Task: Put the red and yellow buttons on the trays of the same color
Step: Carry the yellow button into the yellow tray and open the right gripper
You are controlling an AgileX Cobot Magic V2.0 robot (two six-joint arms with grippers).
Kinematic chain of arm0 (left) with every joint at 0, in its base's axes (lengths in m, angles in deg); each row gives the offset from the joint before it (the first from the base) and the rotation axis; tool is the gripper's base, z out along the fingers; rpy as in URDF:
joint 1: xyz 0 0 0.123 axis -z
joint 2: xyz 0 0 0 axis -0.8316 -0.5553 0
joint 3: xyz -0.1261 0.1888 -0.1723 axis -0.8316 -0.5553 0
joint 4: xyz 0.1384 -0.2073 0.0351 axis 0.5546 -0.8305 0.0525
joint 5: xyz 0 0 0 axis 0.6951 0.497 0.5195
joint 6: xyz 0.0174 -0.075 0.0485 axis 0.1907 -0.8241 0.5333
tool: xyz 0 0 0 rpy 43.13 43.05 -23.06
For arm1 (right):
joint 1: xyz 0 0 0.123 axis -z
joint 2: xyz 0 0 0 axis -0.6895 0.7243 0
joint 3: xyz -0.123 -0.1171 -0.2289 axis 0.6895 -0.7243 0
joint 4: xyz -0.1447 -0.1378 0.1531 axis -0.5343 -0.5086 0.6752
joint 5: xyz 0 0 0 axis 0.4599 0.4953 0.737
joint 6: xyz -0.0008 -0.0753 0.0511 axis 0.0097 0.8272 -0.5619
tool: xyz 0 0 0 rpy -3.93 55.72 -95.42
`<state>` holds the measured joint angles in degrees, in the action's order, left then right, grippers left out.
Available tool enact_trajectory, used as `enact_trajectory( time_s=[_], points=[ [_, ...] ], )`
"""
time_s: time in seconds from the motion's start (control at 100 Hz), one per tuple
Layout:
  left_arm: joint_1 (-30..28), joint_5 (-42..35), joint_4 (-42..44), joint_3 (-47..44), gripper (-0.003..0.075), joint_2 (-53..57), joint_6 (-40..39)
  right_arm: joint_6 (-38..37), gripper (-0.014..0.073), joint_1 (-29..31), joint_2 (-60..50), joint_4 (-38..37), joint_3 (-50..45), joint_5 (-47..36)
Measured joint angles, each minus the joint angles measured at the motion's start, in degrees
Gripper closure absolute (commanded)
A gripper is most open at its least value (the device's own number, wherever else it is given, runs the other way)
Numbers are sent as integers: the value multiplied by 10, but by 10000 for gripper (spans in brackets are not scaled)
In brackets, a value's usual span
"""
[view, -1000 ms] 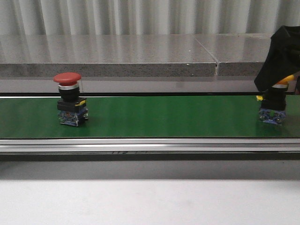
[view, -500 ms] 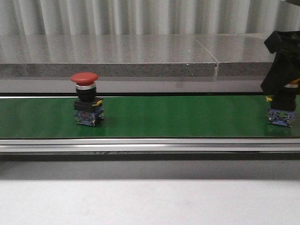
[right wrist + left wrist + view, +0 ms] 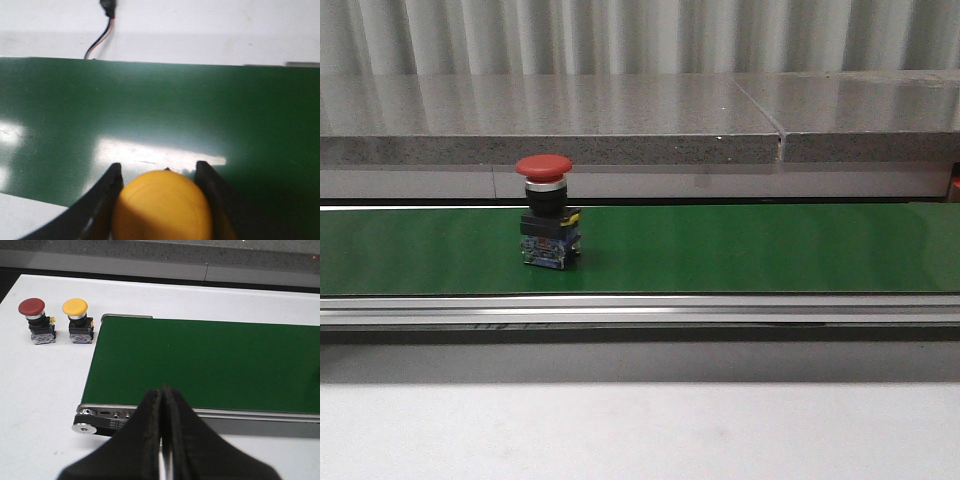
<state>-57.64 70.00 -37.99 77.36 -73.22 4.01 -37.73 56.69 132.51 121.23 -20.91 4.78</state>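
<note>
Right gripper [image 3: 161, 200]: its two black fingers [image 3: 102, 200] are clamped on either side of a yellow mushroom-head push button [image 3: 162, 205], seen from the wrist camera only; the button's yellow cap fills the gap between them. Beneath it, the green conveyor belt [image 3: 150, 110], glossy with light patches. Beyond the belt's edge, a white tabletop [image 3: 200, 30] with a thin red-and-black cable [image 3: 102, 35] lying on it.

Left gripper [image 3: 162, 440]: fingers pressed together, tips meeting, nothing between them. It hangs just off the near rail of the belt, close to the belt's end roller [image 3: 87, 424]. On the white table past that end stand two more push buttons side by side, apart from each other: a red-capped button [image 3: 34, 320] and a yellow-capped button [image 3: 77, 320], the yellow one nearer the belt.

Front view: neither gripper visible. One red mushroom-head push button [image 3: 546, 210] stands upright on the belt, left of centre, on its black and blue contact block. Behind the belt, a grey stone ledge [image 3: 620, 120] and a corrugated wall [image 3: 620, 35].
</note>
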Motion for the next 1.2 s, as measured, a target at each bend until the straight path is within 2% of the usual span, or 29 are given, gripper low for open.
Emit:
enact_trajectory(
  time_s=[0.11,0.25,0.45,0.53,0.88,1.2],
  points=[
    [0,0,0,0,740,0,0,-48,561,61,-32,-38,0,21],
    [0,0,0,0,740,0,0,-129,568,123,-60,-121,0,37],
    [0,0,0,0,740,0,0,-271,600,171,-68,-261,-1,44],
    [0,0,0,0,740,0,0,-306,600,178,-68,-299,-15,34],
    [0,0,0,0,740,0,0,-349,600,185,-69,-316,-135,-74],
    [0,0,0,0,740,0,0,-371,600,203,-54,-316,-163,-165]
  ],
)
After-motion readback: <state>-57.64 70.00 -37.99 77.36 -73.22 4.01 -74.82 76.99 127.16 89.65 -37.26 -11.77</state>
